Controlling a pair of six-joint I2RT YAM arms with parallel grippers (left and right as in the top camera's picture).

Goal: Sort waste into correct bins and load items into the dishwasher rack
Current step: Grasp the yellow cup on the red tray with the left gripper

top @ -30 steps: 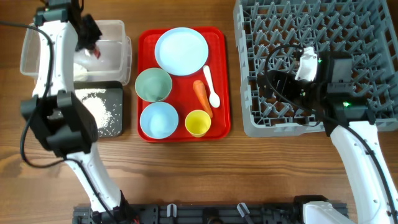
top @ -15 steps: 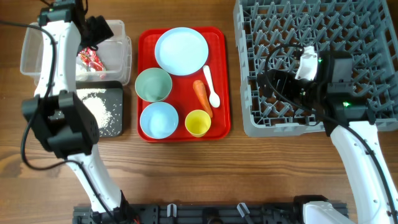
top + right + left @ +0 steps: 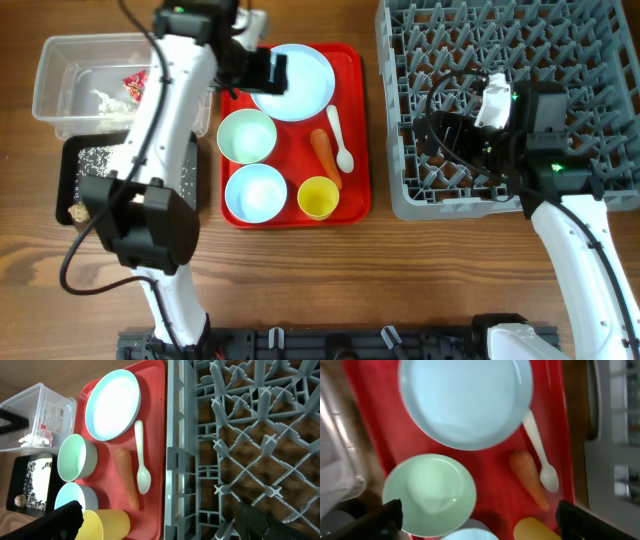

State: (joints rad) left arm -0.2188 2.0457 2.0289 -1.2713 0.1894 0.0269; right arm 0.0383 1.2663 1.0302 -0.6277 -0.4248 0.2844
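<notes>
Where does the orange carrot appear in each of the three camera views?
Overhead: the carrot lies at the centre, on the red tray.
Left wrist: the carrot is at lower right.
Right wrist: the carrot is at lower left of centre.
Shared landmark: the white spoon lies just right of it in every view.

Dishes crowd the red tray (image 3: 352, 95): plate (image 3: 305, 85) at 12 o'clock, mint bowl (image 3: 246, 136) at 9, blue bowl (image 3: 255, 192) at 7, yellow cup (image 3: 318, 197) at 5. The carrot (image 3: 324, 155) and spoon (image 3: 340, 140) lie just beside each other at 3, near the rim. The left tool (image 3: 262, 72), jaws wide, hangs over the plate's 9 o'clock edge. At the tray's 6 o'clock the counter (image 3: 300, 280) lies bare; at 3 only a narrow strip parts it from the rack (image 3: 400, 60).
</notes>
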